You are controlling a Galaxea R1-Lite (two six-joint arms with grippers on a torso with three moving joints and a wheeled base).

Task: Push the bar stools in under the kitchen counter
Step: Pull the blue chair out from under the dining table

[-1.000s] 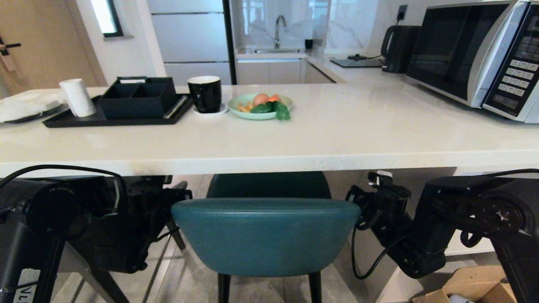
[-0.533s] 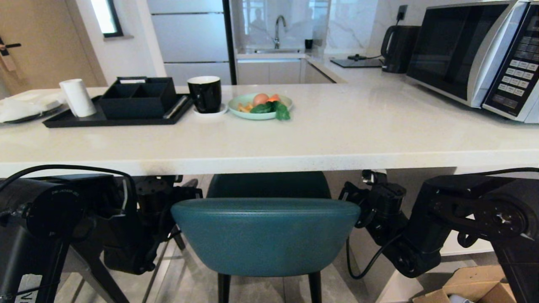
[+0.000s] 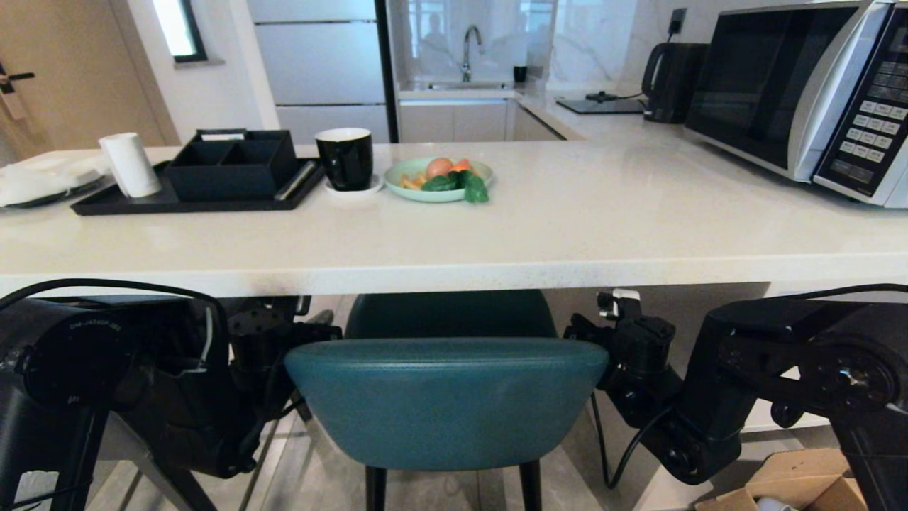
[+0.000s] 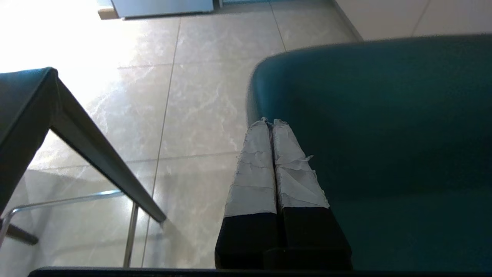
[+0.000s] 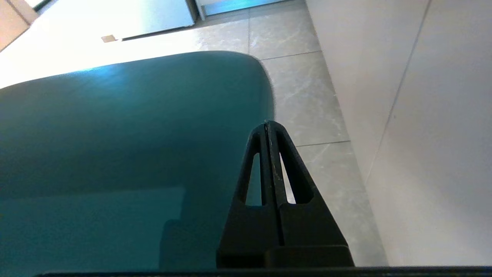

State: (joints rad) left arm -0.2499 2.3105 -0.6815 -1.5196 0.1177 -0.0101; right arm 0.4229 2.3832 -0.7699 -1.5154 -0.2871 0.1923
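Observation:
The teal bar stool [image 3: 447, 401] stands in front of me, its curved back toward me and its seat [image 3: 450, 312] under the white kitchen counter [image 3: 496, 273]. My left gripper [image 4: 272, 122] is shut with nothing in it, its taped fingers lying along the left edge of the teal back [image 4: 384, 134]. My right gripper [image 5: 266, 124] is shut and holds nothing, pointing past the right edge of the teal stool's back [image 5: 134, 127]. I cannot tell whether either gripper touches the stool. Part of the grey bar stool [image 4: 23, 100] with its metal footrest [image 4: 57, 198] shows in the left wrist view.
On the counter stand a black tray with an organiser [image 3: 213, 177], a black mug [image 3: 345, 157], a plate of food [image 3: 440, 179] and a microwave [image 3: 809, 92]. A white end panel [image 5: 423, 115] rises right of the stool. A cardboard box [image 3: 801, 490] lies on the floor.
Both arms have swung inward, bringing the grippers closer to the two sides of the teal stool's back. Both grippers stay shut.

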